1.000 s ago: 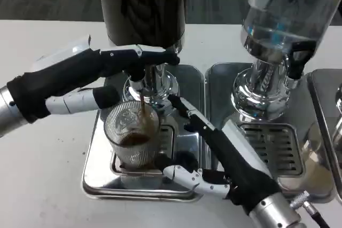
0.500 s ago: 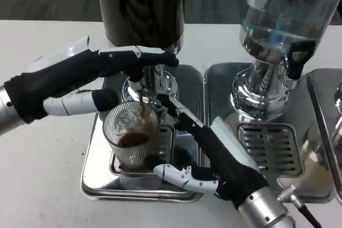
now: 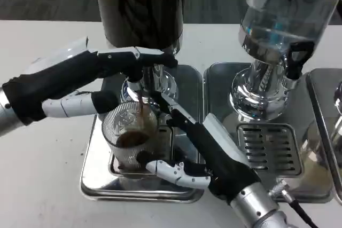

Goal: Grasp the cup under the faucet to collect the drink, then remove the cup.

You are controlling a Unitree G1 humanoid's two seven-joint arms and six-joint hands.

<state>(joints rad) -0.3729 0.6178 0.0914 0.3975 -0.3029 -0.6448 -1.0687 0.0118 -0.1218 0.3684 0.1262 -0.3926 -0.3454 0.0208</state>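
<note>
— Stage? 
— Filling. Cup (image 3: 130, 140) on the drip tray (image 3: 96, 182) under the faucet (image 3: 144, 86), right hand (image 3: 206, 153) reaching for it; left hand (image 3: 101, 70) pressing the lever. 
— Next? 
— Release the lever, then lift clear.

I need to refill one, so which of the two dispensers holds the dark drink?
The left dispenser, above the ribbed glass cup; its tank is dark brown, while the right dispenser holds clear liquid.
</note>
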